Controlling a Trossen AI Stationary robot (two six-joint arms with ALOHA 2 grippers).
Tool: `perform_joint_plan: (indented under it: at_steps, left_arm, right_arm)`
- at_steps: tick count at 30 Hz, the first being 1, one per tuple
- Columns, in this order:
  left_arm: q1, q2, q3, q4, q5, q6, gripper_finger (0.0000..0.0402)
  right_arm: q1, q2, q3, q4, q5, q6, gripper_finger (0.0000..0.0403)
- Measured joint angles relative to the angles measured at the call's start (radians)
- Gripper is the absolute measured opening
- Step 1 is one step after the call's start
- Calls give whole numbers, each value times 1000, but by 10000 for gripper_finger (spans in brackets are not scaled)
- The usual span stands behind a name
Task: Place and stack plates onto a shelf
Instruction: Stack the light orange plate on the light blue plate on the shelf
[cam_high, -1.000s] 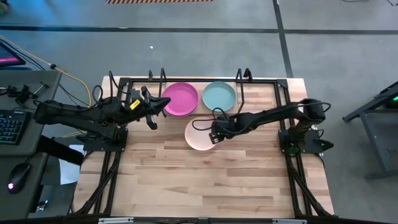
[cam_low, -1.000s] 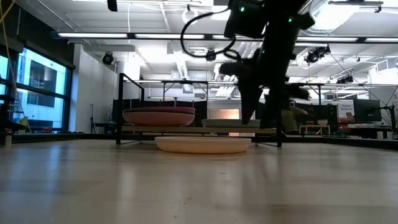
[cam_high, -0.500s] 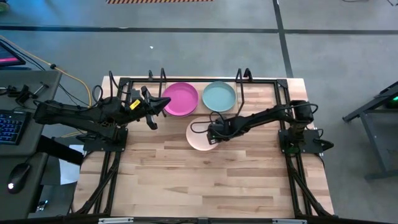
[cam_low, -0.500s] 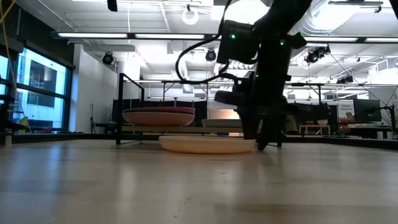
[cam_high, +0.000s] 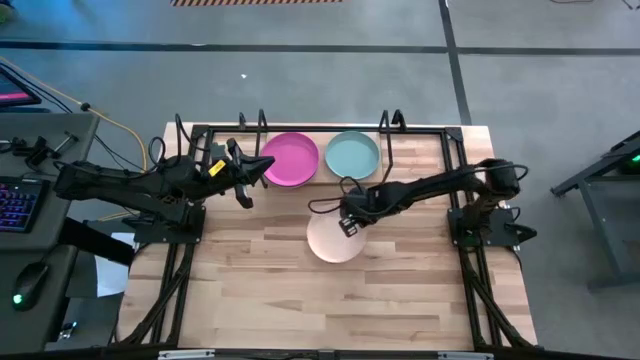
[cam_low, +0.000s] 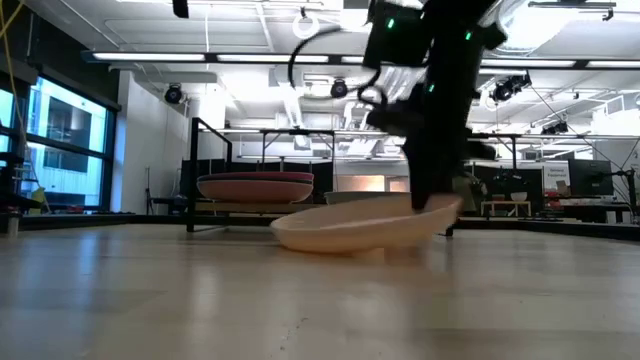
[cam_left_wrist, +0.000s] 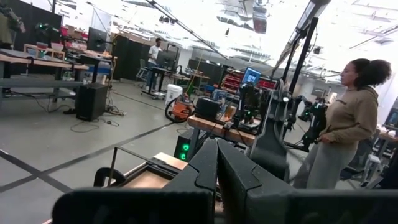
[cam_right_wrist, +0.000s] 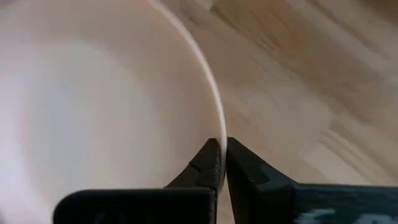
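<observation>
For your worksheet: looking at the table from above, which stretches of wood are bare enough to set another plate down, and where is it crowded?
Bare: the table's whole near half, below the pink plate pinched by the right gripper. Crowded: the far edge, where the magenta plate and teal plate fill the shelf.

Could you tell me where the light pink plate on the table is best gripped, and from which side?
By its thin rim, on the edge toward the shelf. The right gripper is shut on the light pink plate there, one finger inside the rim and one outside; that side is tilted up off the table.
</observation>
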Motion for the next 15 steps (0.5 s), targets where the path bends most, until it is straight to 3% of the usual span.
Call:
perform_joint_plan:
  at_steps: [5,15]
  left_arm:
    - [0,0,0,0,0,7,0]
    - [0,0,0,0,0,7,0]
  right_arm:
    - [0,-140,0,-63,-22,-131,1]
    - [-43,-329,0,-115,-13,-206,0]
